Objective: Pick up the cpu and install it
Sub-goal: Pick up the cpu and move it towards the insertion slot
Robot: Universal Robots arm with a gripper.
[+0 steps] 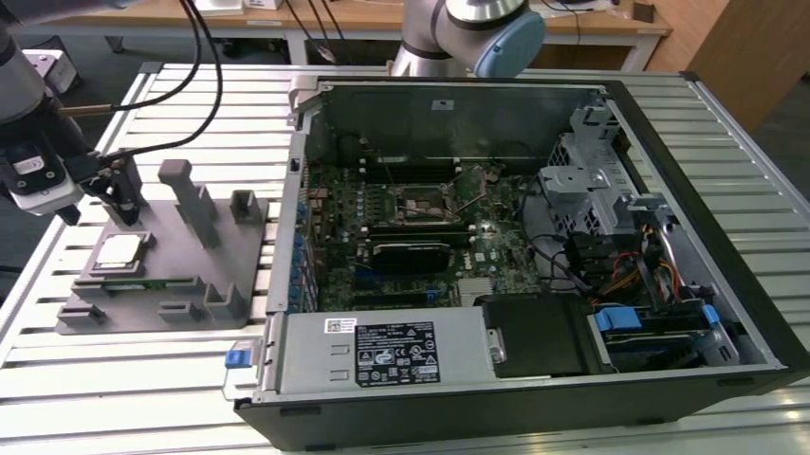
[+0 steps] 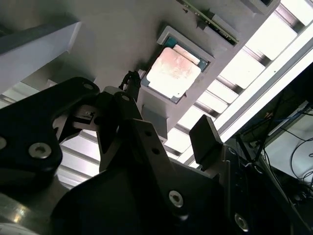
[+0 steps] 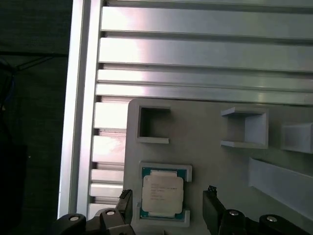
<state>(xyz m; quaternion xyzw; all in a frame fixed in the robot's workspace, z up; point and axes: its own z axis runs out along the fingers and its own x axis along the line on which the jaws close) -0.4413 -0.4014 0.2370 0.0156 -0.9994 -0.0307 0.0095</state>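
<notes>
On slatted metal table (image 1: 241, 104), grey fixture (image 1: 177, 263) cradles cpu (image 1: 119, 252); tool (image 1: 99, 210) spread wide above (wooden workbench (image 1: 367, 19) behind).

Pincer (image 3: 167, 198) spread wide, pointing straight down, empty.

You see the cpu (image 3: 163, 194) as a small flat square with a pale silvery metal top and a thin greenish border around it. It lies flat, metal side up, seated in a shallow square pocket of the grey fixture (image 3: 205, 161), its edges parallel to the pocket's. It sits just below the pincer (image 1: 101, 220), in line with the gap between the two spread fingers, touching neither.
</notes>
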